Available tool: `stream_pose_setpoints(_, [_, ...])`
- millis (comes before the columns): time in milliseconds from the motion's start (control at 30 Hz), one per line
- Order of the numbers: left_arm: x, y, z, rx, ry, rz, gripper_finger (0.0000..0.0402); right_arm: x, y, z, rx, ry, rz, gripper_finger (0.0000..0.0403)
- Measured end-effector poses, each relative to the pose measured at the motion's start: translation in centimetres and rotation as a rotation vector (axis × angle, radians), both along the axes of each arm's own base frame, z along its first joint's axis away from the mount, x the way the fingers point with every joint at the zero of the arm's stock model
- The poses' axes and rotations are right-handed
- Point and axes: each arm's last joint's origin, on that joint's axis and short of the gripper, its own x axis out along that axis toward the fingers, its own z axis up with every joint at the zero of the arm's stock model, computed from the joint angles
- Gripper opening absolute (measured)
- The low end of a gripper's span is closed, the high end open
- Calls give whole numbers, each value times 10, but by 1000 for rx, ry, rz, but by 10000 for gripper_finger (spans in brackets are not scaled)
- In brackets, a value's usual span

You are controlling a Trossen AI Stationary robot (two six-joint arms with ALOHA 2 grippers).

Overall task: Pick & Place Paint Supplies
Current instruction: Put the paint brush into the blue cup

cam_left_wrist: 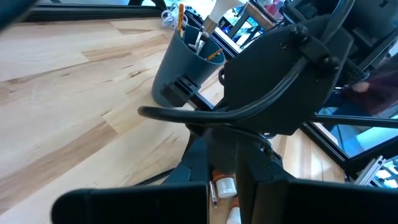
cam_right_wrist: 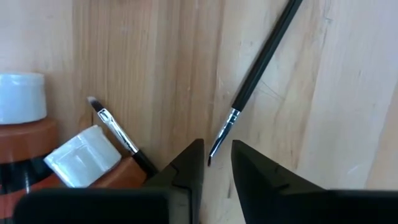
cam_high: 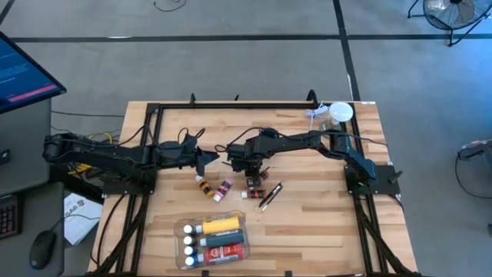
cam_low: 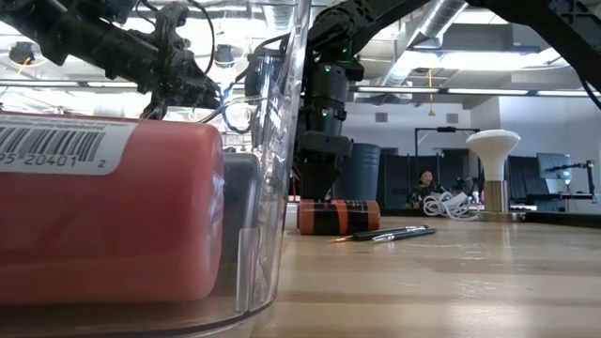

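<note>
Thin dark-handled brush lies flat on the wooden table near its middle, bristle tip pointing into the narrow gap between the right gripper fingers. Fingers are slightly apart, down at the table surface, clamped on nothing. A second brush lies just beside, its handle running alongside a brown tube with a white cap. Two more small tubes lie a little toward the left edge. Clear tray near the front edge holds a yellow bottle and a red tube. Left gripper hovers closed, left of centre. White mushroom-shaped lamp sits at the far right corner.
</note>
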Motion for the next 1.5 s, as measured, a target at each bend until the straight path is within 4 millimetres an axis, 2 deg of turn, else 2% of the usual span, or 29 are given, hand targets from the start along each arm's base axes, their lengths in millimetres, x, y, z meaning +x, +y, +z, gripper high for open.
stream_pose_setpoints(600, [0, 0, 0, -2, -5, 1, 1, -1, -3, 0, 10, 2, -6, 72])
stream_pose_setpoints(933, [0, 0, 1, -2, -9, 1, 1, -9, -2, -14, 26, 24, -12, 72])
stream_pose_setpoints(1200, [0, 0, 1, -2, -9, 1, 1, -9, -2, -15, 34, 20, -37, 70])
stream_pose_setpoints(1300, [0, 0, 1, -5, -10, 2, 1, -9, -2, -16, 37, 24, -56, 56])
stream_pose_setpoints(1433, [0, 0, 1, -5, -10, 2, 1, -10, -4, -16, 38, 29, -61, 11])
stream_pose_setpoints(1500, [0, 0, 1, -6, -10, 2, 1, -10, -4, -17, 35, 32, -68, 8])
